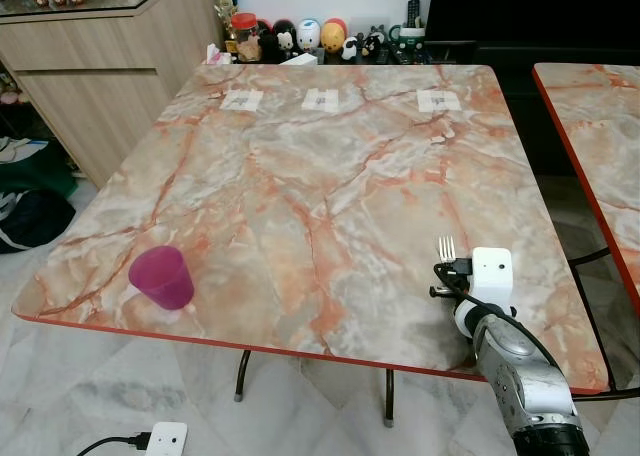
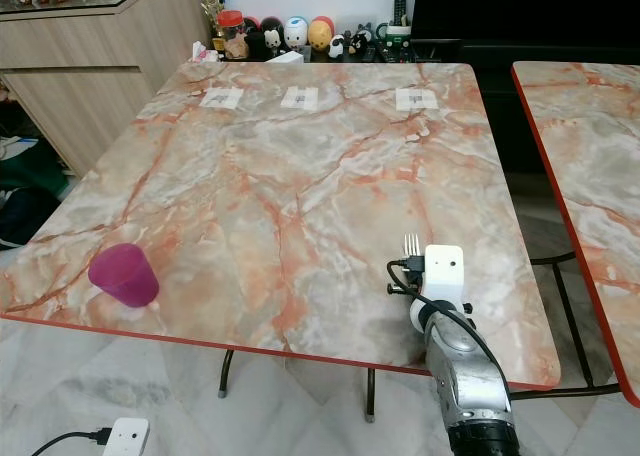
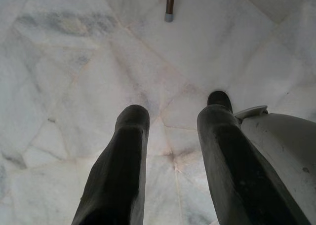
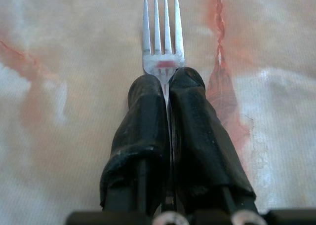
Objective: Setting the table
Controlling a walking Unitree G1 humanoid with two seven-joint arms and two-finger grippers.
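Note:
A silver fork (image 4: 161, 32) is pinched between the two black fingers of my right gripper (image 4: 167, 79), tines pointing away from me over the marble table (image 1: 330, 166). From the head, the fork's tines (image 1: 446, 247) stick out past the white wrist block near the table's front right. A magenta plastic cup (image 1: 161, 276) stands upright at the front left corner of the table. My left gripper (image 3: 173, 119) hangs open beside the robot's body, pointing down at the pale floor tiles.
Three paper labels (image 1: 323, 99) lie in a row along the far side of the table. Figurines and jars (image 1: 300, 38) line the far edge. A second marble table (image 1: 600, 146) stands to the right, a wooden cabinet (image 1: 100, 66) to the left. The white camera housing on my left wrist is held above the floor.

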